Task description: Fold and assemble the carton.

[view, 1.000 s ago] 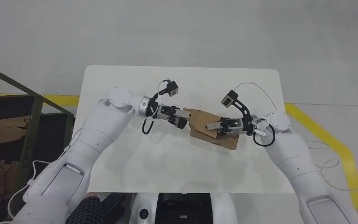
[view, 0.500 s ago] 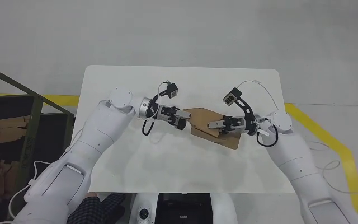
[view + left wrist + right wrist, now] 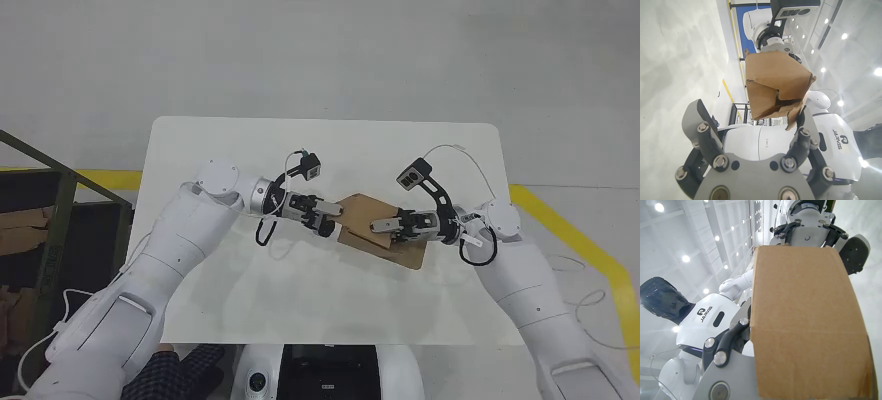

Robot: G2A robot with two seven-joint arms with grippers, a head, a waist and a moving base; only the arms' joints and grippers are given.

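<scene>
The grey floor [image 3: 320,60] surrounds the white table [image 3: 200,280]; a yellow line [image 3: 545,210] runs on the floor at the left and right. A dark rack [image 3: 40,190] stands to the left of the table, apart from it.

The brown carton [image 3: 360,210] is positioned right of the table's centre, well apart from every edge, with bare surface on all sides. Its left end is open, with the flaps partly folded in.

The right gripper [image 3: 383,226] is closed on the carton's upper panel. The left gripper [image 3: 328,215] is spread wide at the open end, and one finger [image 3: 804,121] touches a torn flap.
</scene>
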